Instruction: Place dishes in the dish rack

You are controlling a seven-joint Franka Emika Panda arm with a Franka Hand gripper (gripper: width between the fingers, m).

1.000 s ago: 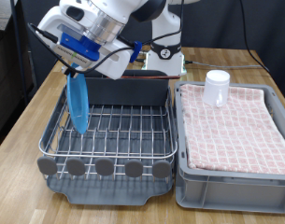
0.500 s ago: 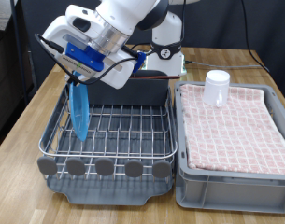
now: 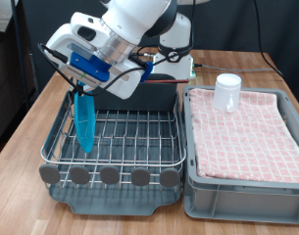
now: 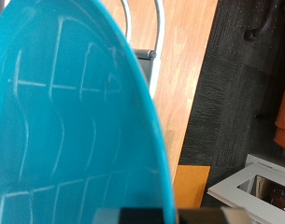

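My gripper (image 3: 83,86) is shut on the top edge of the light-blue plate (image 3: 85,122). It holds the plate upright on edge, with the lower rim down among the wires at the exterior view's left side of the dish rack (image 3: 129,132). In the wrist view the plate (image 4: 67,121) fills most of the picture, with a rack wire (image 4: 159,28) beyond it. The small white cup (image 3: 227,93) stands on the pink checkered cloth of the grey bin (image 3: 245,181). The wooden spoon is out of view.
The rack's tall grey back compartment (image 3: 154,96) is just behind the arm. The grey bin sits close against the rack at the exterior view's right. Both stand on a wooden table (image 3: 31,132) with dark floor past its left edge.
My gripper has come down and slightly right with the plate. The plate's lower rim now sits deeper among the rack's left wires. The cup has not moved.
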